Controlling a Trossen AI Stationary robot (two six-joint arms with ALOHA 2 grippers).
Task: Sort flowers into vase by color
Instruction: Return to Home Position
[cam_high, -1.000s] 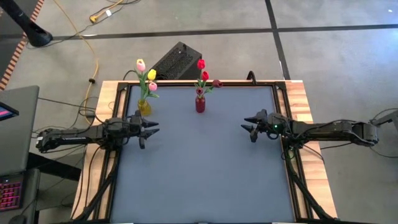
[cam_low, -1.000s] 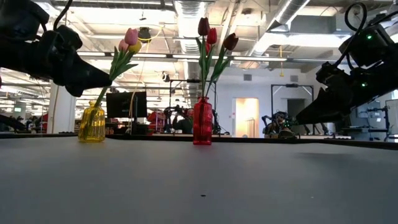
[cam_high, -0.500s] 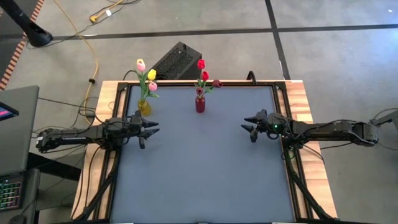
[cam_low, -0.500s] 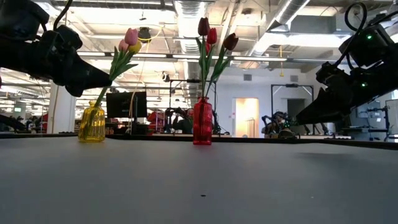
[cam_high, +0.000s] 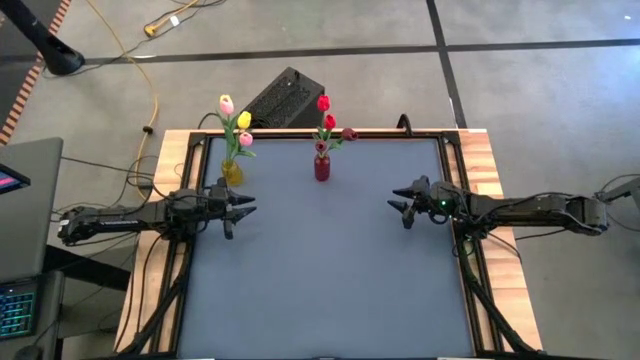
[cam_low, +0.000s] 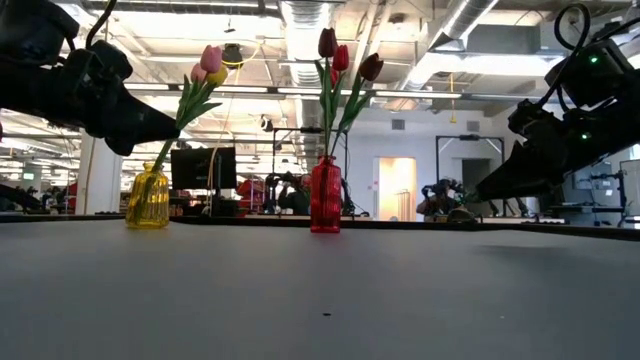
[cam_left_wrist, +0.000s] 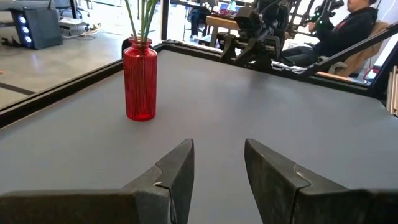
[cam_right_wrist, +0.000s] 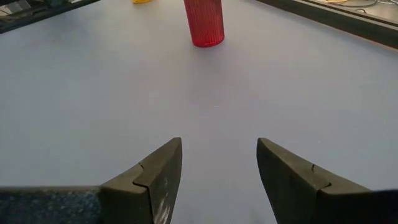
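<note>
Plainly, left fingers (cam_left_wrist: 177, 173) and right fingers (cam_right_wrist: 159, 175) gape empty (flowers (cam_high: 329, 121) stand well apart, in their vases (cam_high: 322, 168)).

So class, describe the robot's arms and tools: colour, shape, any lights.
Left arm and right arm: slim, black, jointed. The left tool and right tool each have two dark wedge-shaped fingers. A green light glows at the right wrist.

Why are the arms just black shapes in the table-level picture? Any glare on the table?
Low view: bright ceiling lights behind backlight the left gripper and right gripper into dark silhouettes, while the red glass vase and yellow glass vase glow through. High view: the grey table mat is evenly lit, without glare.
</note>
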